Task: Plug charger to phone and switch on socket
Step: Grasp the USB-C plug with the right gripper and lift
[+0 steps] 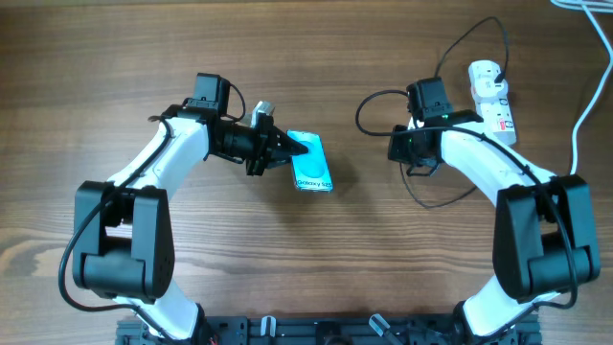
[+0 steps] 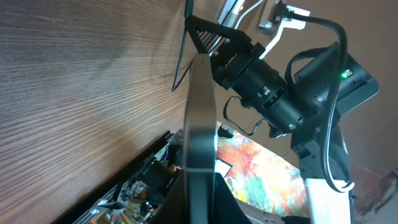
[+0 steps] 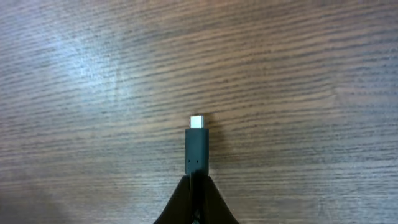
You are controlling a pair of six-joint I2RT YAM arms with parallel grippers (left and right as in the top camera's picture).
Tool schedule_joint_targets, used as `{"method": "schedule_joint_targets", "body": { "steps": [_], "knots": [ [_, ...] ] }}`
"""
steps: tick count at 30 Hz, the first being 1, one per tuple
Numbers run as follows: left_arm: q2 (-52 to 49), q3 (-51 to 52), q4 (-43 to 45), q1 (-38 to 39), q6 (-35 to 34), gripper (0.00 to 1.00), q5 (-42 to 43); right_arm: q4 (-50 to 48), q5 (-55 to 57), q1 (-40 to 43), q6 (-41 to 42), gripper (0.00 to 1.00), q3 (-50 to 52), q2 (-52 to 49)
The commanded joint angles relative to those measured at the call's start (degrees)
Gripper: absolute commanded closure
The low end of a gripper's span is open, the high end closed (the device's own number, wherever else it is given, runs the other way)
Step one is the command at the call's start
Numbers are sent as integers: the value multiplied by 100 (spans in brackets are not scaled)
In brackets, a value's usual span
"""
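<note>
The phone [image 1: 313, 165], cyan screen with "Galaxy S25" text, is gripped at its left edge by my left gripper [image 1: 291, 148], tilted off the table. In the left wrist view it shows edge-on as a grey slab [image 2: 200, 106] between the shut jaws [image 2: 199, 186]. My right gripper [image 1: 396, 145] is shut on the charger's black connector [image 3: 196, 152], whose silver tip [image 3: 197, 121] points away over the wood, a gap right of the phone. The thin black cable [image 1: 460, 43] loops back to the white socket [image 1: 491, 96] at the back right.
A thick white cord [image 1: 586, 96] runs along the right edge behind the socket. My right arm [image 2: 280, 93] fills the upper right of the left wrist view. Both arm bases stand at the front edge.
</note>
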State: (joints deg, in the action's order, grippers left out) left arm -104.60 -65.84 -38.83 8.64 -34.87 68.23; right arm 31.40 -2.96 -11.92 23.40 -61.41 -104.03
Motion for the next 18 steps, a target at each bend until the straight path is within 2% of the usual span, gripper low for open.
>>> {"method": "schedule_joint_targets", "body": {
  "steps": [1, 5, 8, 13, 18],
  "knots": [
    [-15, -42, 0, 24, -33, 96, 177, -260, 280, -175, -127, 95, 289, -94],
    [-15, -42, 2, 24, -33, 96, 177, -380, 1237, -634, -92, 95, 498, -188],
    [-15, -42, 0, 24, -33, 96, 177, -378, 1266, -756, -92, 95, 623, -238],
    [-15, -42, 0, 24, -33, 95, 177, -551, 1364, -752, -28, 69, 721, -238],
    [-15, -42, 0, 24, -33, 95, 177, -833, 1366, -750, -37, 60, 721, -238]
  ]
}}
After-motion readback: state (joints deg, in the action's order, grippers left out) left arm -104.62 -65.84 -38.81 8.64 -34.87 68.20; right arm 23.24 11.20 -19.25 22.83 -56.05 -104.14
